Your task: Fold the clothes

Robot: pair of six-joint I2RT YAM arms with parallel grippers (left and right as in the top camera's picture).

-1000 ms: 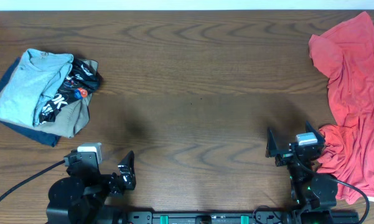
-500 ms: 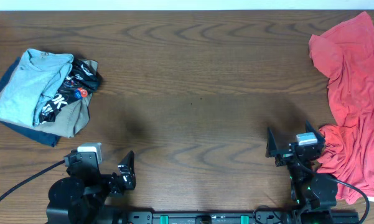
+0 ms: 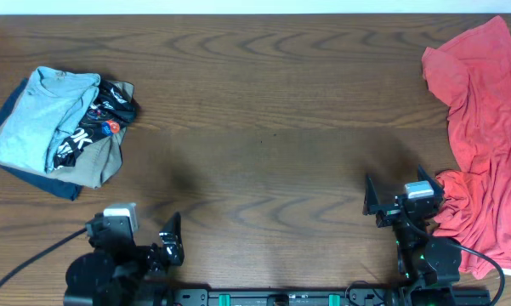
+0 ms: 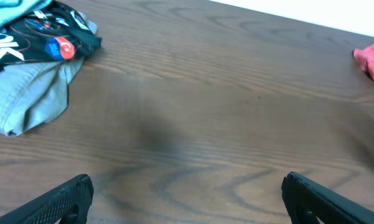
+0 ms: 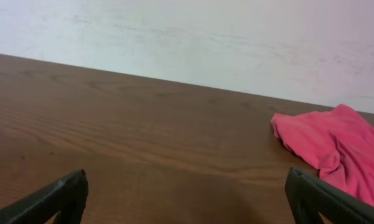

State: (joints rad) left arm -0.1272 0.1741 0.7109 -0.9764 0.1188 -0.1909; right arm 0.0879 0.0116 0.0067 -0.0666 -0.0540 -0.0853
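Overhead: the light blue T-shirt [image 3: 42, 115] lies on top of a garment pile [image 3: 98, 161] near the bench's [image 3: 264, 102] left edge, and the coral-red shirt [image 3: 485, 110] lies crumpled along the right edge.
Left wrist: the left end effector [image 4: 187, 185] is spread wide and holds nothing.
Right wrist: the right end effector [image 5: 187, 182] is likewise wide apart and empty.

The overhead camera looks straight down on the whole tabletop [image 3: 264, 127] from well above. The left wrist camera sits low and close over the wood, facing the far edge past the left hand [image 4: 187, 196]; it shares the black printed tee [image 4: 43, 40] and a corner of the coral-red shirt [image 4: 372, 62] with the overhead. The right wrist camera, low behind the right hand [image 5: 187, 190], faces more level toward the pale wall [image 5: 187, 37] and shares only that shirt.
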